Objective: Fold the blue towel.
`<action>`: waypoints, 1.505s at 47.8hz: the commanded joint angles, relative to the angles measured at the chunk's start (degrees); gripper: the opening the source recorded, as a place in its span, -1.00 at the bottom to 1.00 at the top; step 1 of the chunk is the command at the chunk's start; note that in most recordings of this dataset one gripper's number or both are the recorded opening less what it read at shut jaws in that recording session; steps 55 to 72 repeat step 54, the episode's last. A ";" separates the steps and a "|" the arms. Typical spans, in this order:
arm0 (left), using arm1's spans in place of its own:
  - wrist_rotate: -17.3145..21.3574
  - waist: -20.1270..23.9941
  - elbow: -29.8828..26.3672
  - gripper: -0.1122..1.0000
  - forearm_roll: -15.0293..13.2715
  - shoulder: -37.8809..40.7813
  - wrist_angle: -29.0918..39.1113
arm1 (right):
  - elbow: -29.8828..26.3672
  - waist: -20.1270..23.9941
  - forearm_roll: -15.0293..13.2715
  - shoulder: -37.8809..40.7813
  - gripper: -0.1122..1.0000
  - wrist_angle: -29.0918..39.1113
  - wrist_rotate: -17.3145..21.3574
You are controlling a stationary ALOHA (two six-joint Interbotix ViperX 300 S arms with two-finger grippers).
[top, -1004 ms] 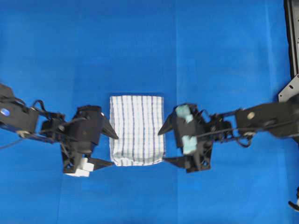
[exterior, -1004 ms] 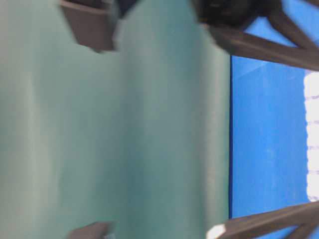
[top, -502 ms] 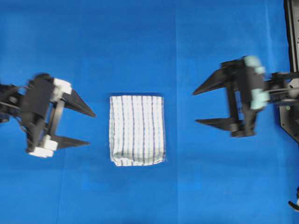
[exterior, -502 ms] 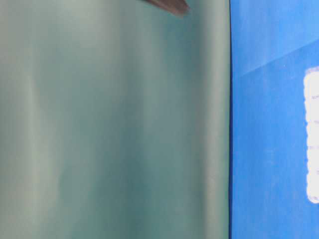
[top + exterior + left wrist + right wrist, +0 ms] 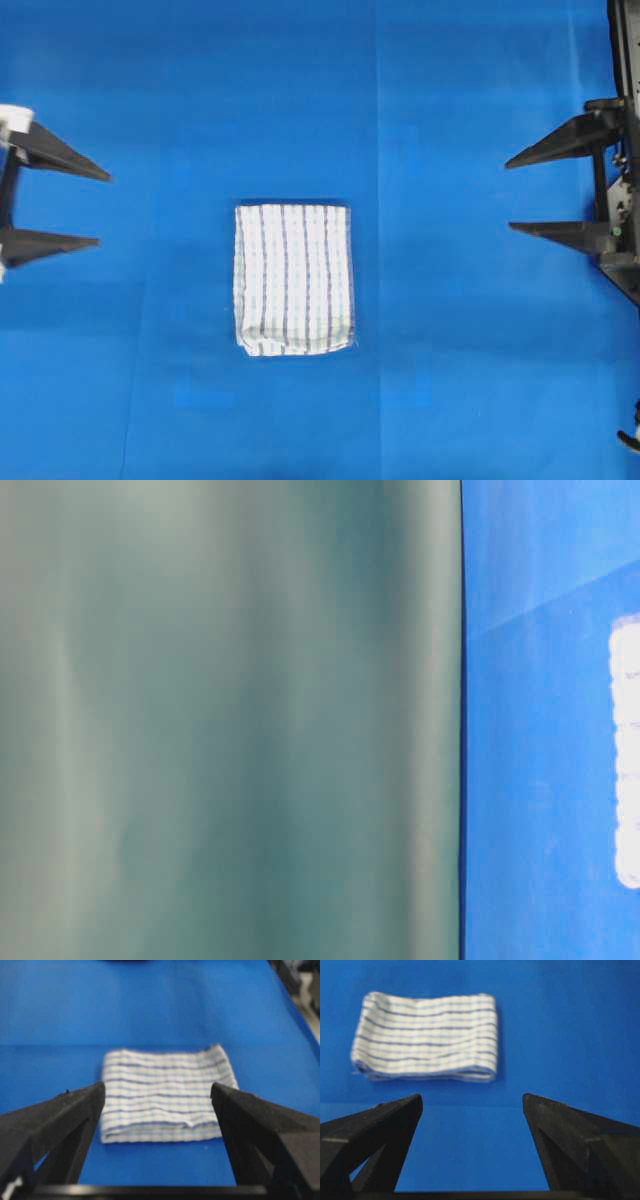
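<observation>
Spread across the whole overhead frame: a solid blue table covering (image 5: 420,110), faint crease lines running through it. In the table-level view, a blurred grey-green surface (image 5: 230,720) over the left two thirds, with the blue covering on the right third.

Along the right edge of the overhead frame, top to lower right: a dark metal frame (image 5: 624,70).

At the far right edge of the overhead frame, at mid height: the right gripper (image 5: 510,195), two black pointed fingers aimed left toward the centre, jaws spread wide, nothing between them. Well apart from the towel, bare blue covering in between. From the right wrist view, fingers (image 5: 385,1125) in the lower corners of the frame, wide apart, the towel beyond them in the upper left.

At the far left edge of the overhead frame, at mid height: the left gripper (image 5: 103,209), black pointed fingers aimed right, jaws likewise spread wide and holding nothing. Also well apart from the towel. From the left wrist view, fingers (image 5: 250,1115) at the lower left and lower right, the towel seen through the gap between them.

Just below the centre of the overhead frame: the towel (image 5: 293,279), white with thin dark-blue and pale stripes, lying flat as a compact folded rectangle, taller than wide, layered edges visible from the right wrist view. Touched by neither gripper. In the table-level view, only a blurred white strip at the right edge, at mid height.
</observation>
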 commanded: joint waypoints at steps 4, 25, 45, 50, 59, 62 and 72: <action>0.09 3.16 2.90 0.69 0.18 -7.38 2.99 | 2.46 -0.88 -0.18 -2.90 0.83 -1.41 0.00; 0.09 7.03 5.98 0.68 0.62 -12.30 7.56 | 4.83 -0.88 0.00 -2.90 0.83 -4.75 0.53; 0.09 7.03 5.98 0.68 0.62 -12.39 7.73 | 4.92 -0.88 0.00 -2.81 0.83 -4.75 0.53; 0.09 6.94 5.98 0.68 0.62 -12.39 7.73 | 4.92 -0.88 0.00 -2.81 0.83 -4.66 0.44; 0.09 7.03 5.98 0.68 0.62 -12.39 7.73 | 4.92 -0.88 -0.09 -2.81 0.83 -4.75 0.53; 0.09 7.03 5.98 0.68 0.62 -12.39 7.73 | 4.92 -0.88 -0.09 -2.81 0.83 -4.75 0.53; 0.09 7.03 5.98 0.68 0.62 -12.39 7.73 | 4.92 -0.88 -0.09 -2.81 0.83 -4.75 0.53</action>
